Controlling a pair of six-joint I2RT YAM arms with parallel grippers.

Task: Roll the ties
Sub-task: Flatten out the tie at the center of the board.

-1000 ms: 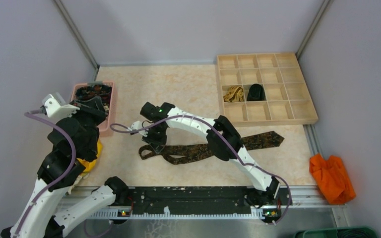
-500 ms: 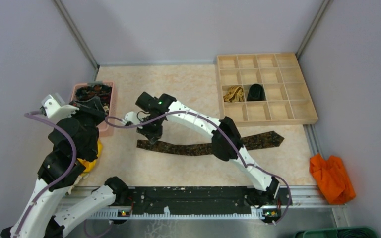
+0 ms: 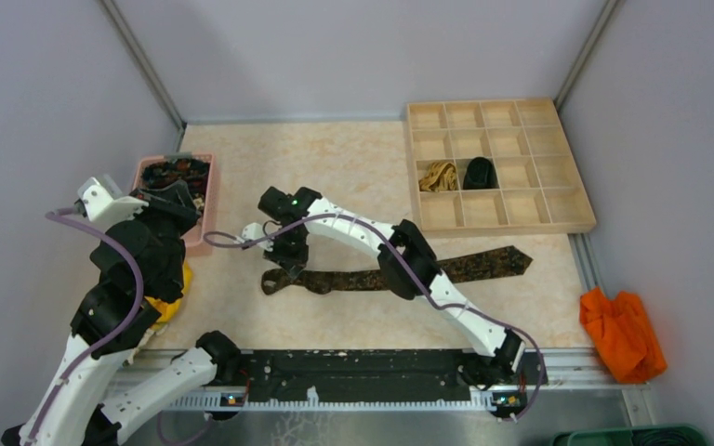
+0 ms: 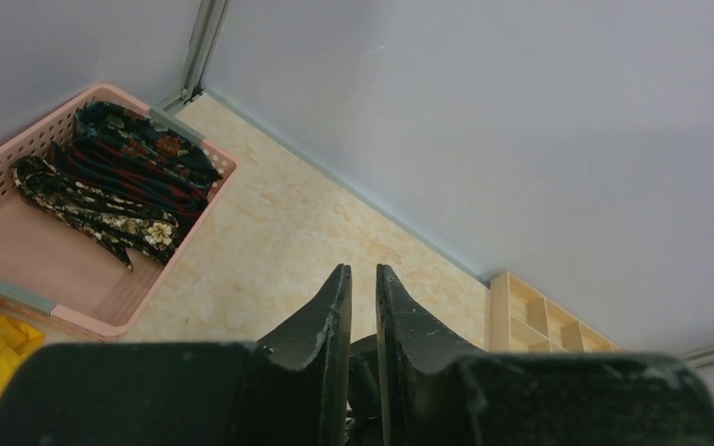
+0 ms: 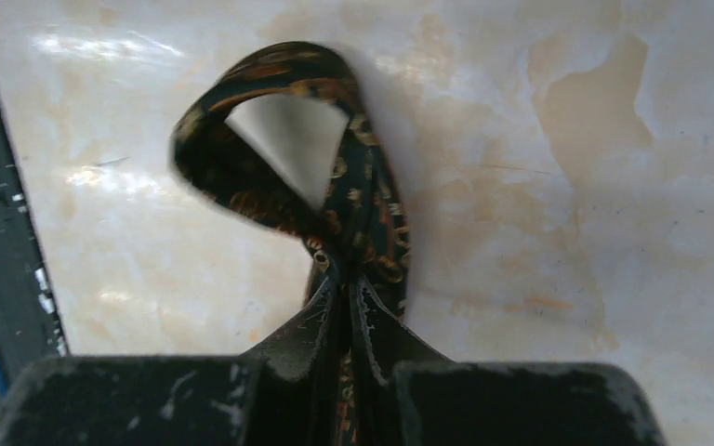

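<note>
Dark speckled tie looped, pinched by right pincer, beige table

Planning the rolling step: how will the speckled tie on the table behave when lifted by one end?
Likely floppy: the tie curls into a soft loop at the right gripper. Probably light and thin, since the rest lies flat on the table.

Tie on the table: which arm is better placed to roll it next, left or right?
Right. The right gripper is shut on the tie, its end already curled into a loop. The left gripper sits by the pink basket, apart from that tie.
</note>
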